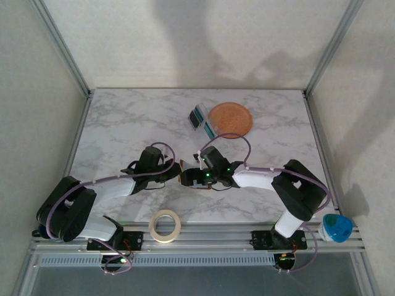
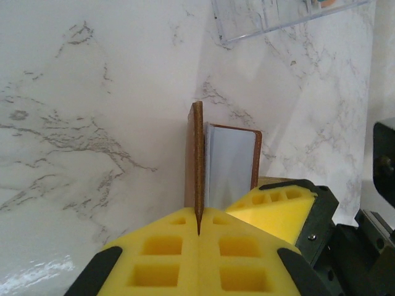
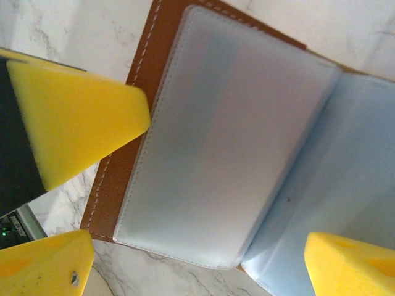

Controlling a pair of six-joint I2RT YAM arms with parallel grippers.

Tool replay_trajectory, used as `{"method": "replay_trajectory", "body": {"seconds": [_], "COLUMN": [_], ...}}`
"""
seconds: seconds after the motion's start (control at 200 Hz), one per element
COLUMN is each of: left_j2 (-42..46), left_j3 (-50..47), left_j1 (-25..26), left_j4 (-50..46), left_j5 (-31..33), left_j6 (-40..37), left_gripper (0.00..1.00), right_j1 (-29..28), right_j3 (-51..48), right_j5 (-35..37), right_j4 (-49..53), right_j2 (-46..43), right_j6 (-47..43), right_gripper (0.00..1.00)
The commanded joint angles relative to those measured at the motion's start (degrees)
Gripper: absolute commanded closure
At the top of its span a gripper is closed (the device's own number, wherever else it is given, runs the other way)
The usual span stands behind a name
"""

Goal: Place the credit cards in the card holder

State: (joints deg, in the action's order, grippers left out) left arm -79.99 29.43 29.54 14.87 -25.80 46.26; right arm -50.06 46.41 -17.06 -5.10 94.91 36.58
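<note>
Two yellow pads of your left gripper [image 2: 199,227] pinch one cover of the stitched brown leather card holder [image 2: 195,157], while your right gripper [image 3: 197,268] stands open over its frosted pockets.

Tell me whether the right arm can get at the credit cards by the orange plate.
Probably yes: the right claw is open and empty over the card holder, and bare marble lies between it and the credit cards beside the orange plate.

Bare table [image 1: 117,123] far left, plate [image 1: 230,119] and clear sleeve [image 1: 202,121] blocking far middle — tape roll [image 1: 165,225] near edge
</note>
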Motion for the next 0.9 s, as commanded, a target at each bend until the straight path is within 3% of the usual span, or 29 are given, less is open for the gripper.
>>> {"method": "replay_trajectory", "body": {"seconds": [0.0,0.451,0.891], "left_j2": [0.36,0.36,0.34], "left_j3": [-0.53,-1.17,-0.66], "left_j1": [0.08,0.08,-0.1], "left_j4": [1.89,2.27,-0.99], "left_j5": [-1.09,-1.27,1.45], "left_j6": [0.32,0.81,-0.25], "left_gripper": [1.0,1.0,1.0], "right_j1": [-0.38,-0.46,-0.47], "right_j3": [1.71,0.38,0.69], "right_j5": [3.53,7.42,27.44], "right_j4": [-0.09,1.03,17.42], "right_j2": [1.94,1.95,-3.42], "right_j6": [-0.87,-1.42,6.81], "right_gripper": [0.14,0.39,0.34]}}
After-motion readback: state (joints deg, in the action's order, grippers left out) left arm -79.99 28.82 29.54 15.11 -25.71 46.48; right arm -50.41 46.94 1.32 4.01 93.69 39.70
